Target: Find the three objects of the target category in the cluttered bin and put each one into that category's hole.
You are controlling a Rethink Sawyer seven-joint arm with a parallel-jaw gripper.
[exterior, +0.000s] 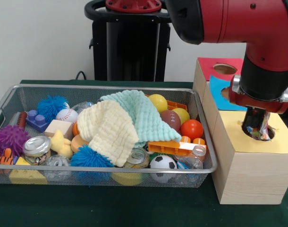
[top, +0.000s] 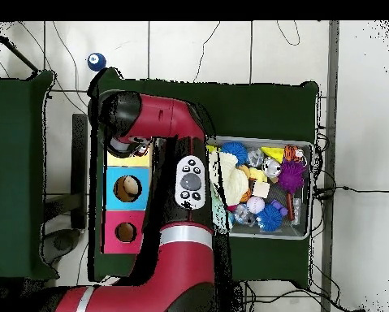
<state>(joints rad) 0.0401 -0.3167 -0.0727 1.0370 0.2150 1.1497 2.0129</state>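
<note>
Your arm (exterior: 257, 28) fills the right of the front view and hangs over the wooden box (exterior: 250, 165) that stands just right of the wire bin (exterior: 106, 175); the box top carries three coloured panels, red (exterior: 207, 66) at the far end, blue (exterior: 217, 92) in the middle, yellow (exterior: 248, 137) nearest you, each with a hole. The gripper (exterior: 256, 126) is down at the yellow panel's hole with a shiny, crinkled multicoloured object (exterior: 258, 128) at its tip, partly inside the opening, so you appear to be mid-drop on one target. Whether the jaws are clamped on it or already parted I cannot tell, since the wrist and the object hide the tips. How many of the three have gone in is not shown; the yellow hole's inside is out of sight, so count this one as in progress and the rest as unknown. Back in the bin, a cream cloth (exterior: 111, 130) and a mint cloth (exterior: 144, 113) lie draped across the middle and cover whatever sits beneath, which is your main obstacle when searching. Around them you have fuzzy blue balls (exterior: 89, 158), a purple spiky ball (exterior: 9, 137), a soccer ball (exterior: 163, 163), a baseball (exterior: 66, 115), tin cans (exterior: 36, 146) and an orange toy brick (exterior: 174, 146), packed touching one another.
</note>
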